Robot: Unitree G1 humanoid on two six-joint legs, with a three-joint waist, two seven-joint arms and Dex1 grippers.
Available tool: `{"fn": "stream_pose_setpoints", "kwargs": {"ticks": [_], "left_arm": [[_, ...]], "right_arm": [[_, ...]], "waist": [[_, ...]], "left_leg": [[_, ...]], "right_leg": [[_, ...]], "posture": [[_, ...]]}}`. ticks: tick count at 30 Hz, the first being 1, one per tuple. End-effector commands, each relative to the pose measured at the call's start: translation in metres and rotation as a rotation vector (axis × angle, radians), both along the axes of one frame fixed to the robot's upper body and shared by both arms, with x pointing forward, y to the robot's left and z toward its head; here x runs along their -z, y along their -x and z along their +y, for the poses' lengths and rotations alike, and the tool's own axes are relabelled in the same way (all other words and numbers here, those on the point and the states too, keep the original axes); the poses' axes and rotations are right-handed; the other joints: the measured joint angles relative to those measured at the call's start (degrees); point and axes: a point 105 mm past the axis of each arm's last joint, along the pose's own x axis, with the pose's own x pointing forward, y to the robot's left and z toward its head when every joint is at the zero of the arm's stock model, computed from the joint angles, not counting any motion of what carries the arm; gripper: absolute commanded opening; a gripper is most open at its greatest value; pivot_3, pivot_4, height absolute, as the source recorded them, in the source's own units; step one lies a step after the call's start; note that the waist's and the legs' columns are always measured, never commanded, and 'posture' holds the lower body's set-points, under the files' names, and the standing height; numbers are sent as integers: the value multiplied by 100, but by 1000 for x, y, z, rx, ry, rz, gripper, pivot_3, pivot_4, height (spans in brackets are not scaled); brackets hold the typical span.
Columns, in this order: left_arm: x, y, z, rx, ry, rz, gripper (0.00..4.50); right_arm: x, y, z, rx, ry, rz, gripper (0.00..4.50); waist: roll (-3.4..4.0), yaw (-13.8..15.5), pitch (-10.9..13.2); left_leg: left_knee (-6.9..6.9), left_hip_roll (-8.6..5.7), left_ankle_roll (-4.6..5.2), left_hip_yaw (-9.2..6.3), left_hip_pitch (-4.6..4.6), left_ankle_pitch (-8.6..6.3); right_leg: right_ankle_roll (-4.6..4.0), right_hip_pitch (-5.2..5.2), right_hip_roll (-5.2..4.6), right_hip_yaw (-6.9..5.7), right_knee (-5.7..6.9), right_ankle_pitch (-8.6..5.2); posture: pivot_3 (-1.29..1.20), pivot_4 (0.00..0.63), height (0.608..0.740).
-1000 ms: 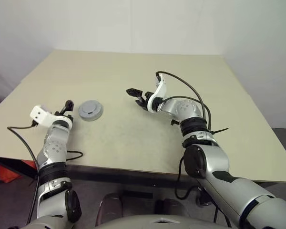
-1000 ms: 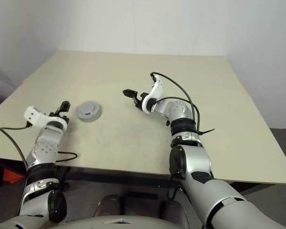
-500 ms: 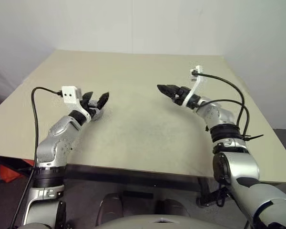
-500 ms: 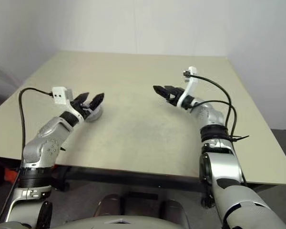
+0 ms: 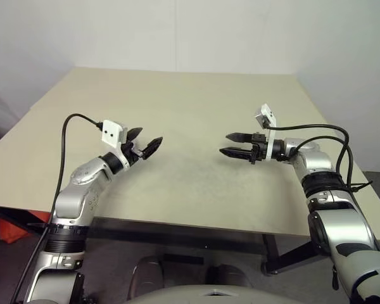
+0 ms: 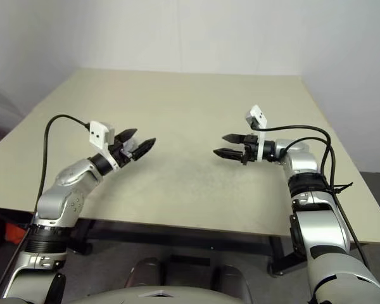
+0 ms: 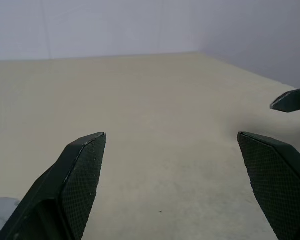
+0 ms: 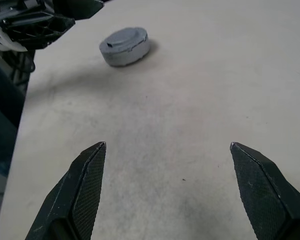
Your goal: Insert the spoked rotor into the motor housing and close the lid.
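Thing: you have one small grey round capped disc [image 8: 125, 46] lying flat on the beige tabletop [image 5: 190, 101], at its left, no windings showing.
Left pincer [image 5: 145, 144]: fingers apart, empty, hanging just above and beside that disc.
Right pincer [image 5: 231, 144]: fingers apart, empty, well off to the right, pointing left toward it.
Nearer arm: your left, by my judgement.
Axis: round, none.
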Motion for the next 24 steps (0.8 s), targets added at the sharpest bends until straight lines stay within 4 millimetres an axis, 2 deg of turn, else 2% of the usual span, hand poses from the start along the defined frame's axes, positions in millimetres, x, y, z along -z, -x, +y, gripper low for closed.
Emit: {"fn": "stream_pose_setpoints", "kwargs": {"ticks": [1,7,17,24], "left_arm": [[-7,0,-4,24,12,-44,4469],[-1,3,-10,67,41,-10,4469],[8,14,-16,164,75,73,4469],[5,16,-10,169,59,77,4469]], "right_arm": [[-12,-5,3,-5,-10,-59,4500],[-12,-7,13,3,-14,-78,4500],[-6,-10,12,23,-18,-73,4500],[-8,-5,10,-8,-33,-66,4500]], "waist": [[0,1,0],[1,0,0],[3,1,0],[3,2,0]], "left_leg": [[2,0,1,0,2,0],[2,5,0,0,4,0],[2,5,11,2,1,-7],[3,7,11,1,3,-7]], "right_leg": [[6,3,0,0,0,-4],[-4,2,1,-1,3,2],[-8,1,1,-1,3,4],[-7,2,1,-1,3,4]], "posture": [[0,0,740],[0,0,740],[0,0,740],[0,0,740]]}}
